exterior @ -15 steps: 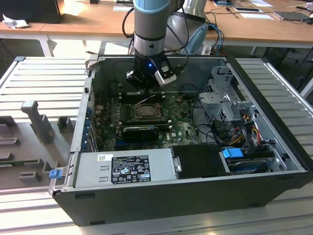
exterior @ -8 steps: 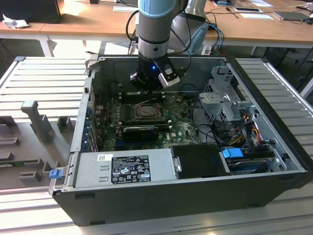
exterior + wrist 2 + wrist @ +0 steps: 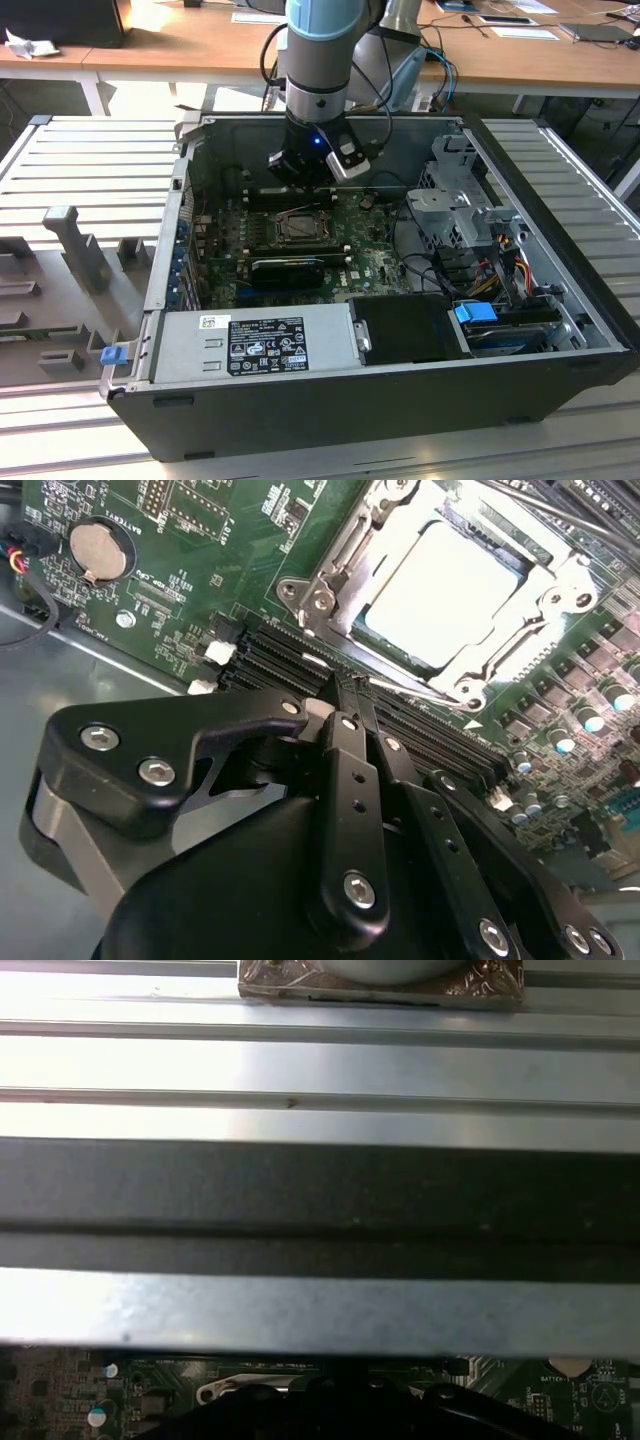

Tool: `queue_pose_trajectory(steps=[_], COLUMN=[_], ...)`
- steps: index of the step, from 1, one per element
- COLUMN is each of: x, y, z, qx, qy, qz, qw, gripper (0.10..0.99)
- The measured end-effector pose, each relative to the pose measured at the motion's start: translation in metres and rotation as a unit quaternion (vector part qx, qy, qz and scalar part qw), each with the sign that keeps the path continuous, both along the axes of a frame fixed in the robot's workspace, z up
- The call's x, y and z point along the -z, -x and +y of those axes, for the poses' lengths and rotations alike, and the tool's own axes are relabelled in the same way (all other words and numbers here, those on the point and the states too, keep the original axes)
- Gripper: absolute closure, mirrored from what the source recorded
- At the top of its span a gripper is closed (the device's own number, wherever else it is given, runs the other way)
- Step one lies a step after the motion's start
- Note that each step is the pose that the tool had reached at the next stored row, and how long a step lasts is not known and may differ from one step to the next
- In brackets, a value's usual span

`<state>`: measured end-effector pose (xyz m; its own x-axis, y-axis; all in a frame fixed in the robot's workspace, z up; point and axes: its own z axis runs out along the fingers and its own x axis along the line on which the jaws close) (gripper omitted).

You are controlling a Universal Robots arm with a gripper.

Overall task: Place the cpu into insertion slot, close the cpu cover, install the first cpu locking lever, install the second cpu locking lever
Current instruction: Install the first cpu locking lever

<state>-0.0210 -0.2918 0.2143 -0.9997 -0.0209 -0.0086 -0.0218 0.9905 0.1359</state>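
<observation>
Holding the hand [image 3: 352,685] low over the board, pressed together and pinching nothing visible, tips hovering right at a thin wire lever [image 3: 420,690] along the nearest edge of the insertion slot [image 3: 320,600]. Sitting just beyond the tips: the cpu [image 3: 445,590], lying flat in the slot and framed by the cpu cover [image 3: 545,610], apparently folded down over it. Risking, on this reading, a slip off the springy lever and a scrape into the black memory slots [image 3: 275,660] directly beneath the fingers, or a skewed push lifting the cover. Crowding the approach further out: a coin battery [image 3: 100,548] off to one side, a drive cage [image 3: 455,195] and loose cables [image 3: 500,250] beyond, a grey power supply [image 3: 255,345] farthest off, case walls [image 3: 170,230] hemming everything in.
</observation>
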Motion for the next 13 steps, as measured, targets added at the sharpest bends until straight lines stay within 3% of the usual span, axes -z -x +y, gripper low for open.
queue_pose_trajectory(steps=[5,13], x=[0.0023,0.0054], y=[-0.0013,-0.0044], z=[0.0001,0.0003], qx=[-0.015,-0.015], qy=[0.0001,0.0004], qz=[0.0001,0.0000], qw=[0.9999,0.9999], gripper=[0.980,0.980])
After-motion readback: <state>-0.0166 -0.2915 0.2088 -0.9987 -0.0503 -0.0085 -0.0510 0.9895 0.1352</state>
